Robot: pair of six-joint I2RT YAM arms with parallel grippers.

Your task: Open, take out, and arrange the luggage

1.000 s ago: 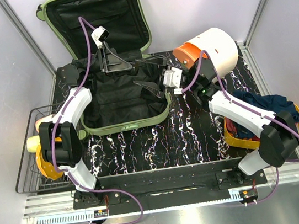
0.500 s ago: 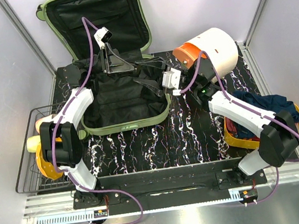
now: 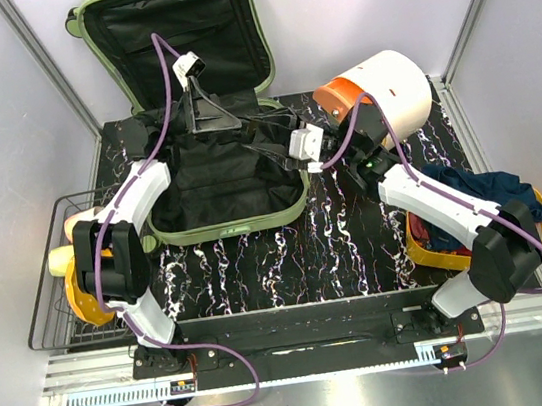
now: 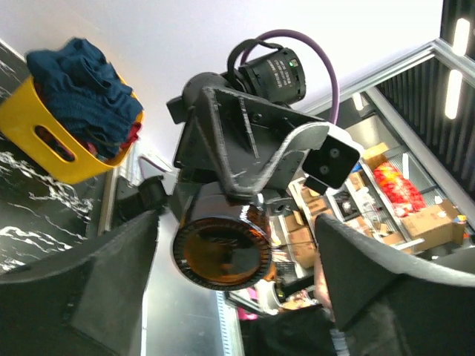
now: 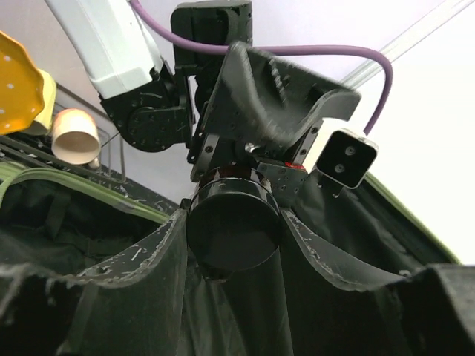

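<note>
— Where does your luggage [image 3: 211,193] sit?

— At the back left of the desk [image 3: 342,243], lying wide open. Its base lies flat and its lid stands up against the rear wall.

— How does it look to you?

— You see a pale-green hard shell with rounded corners, showing only as a thin rim around each half. Both halves are lined in black fabric. The lid's lining has a couple of seams across it, and loose black straps lie crumpled at the right side of the base.

— And your grippers?

— Both meet above the base's back right part, with a bottle [image 4: 223,256] between them. Your left gripper [image 4: 236,222] is spread wide: in its own camera the fingers stand clear of the amber bottle on both sides, gripping nothing. Your right gripper [image 5: 233,215] has closed partway onto the bottle; in its camera the two fingers press against the dark cap end from either side.

— What else is on your desk?

— A white drum [image 3: 391,85] with an orange end sits just right of the luggage. A yellow tray [image 3: 428,254] of dark-blue clothes is at the right edge, and a wire basket [image 3: 52,330] is at the left.
</note>
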